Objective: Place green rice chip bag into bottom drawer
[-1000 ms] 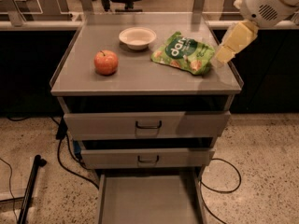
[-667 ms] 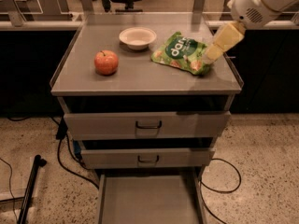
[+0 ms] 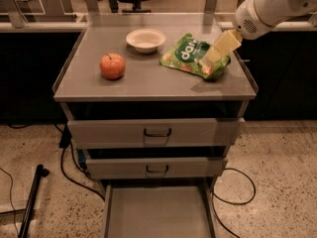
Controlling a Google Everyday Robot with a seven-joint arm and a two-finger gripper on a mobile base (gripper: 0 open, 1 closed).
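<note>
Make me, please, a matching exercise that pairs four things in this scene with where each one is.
Things:
1. apple
2. white bowl
3. green rice chip bag
4. bottom drawer

Places:
A. pulled open, low by the floor
B. left side of the cabinet top
C. back middle of the cabinet top
D. right side of the cabinet top, with the gripper at its right end

Pairs: 1-B, 2-C, 3-D, 4-A.
</note>
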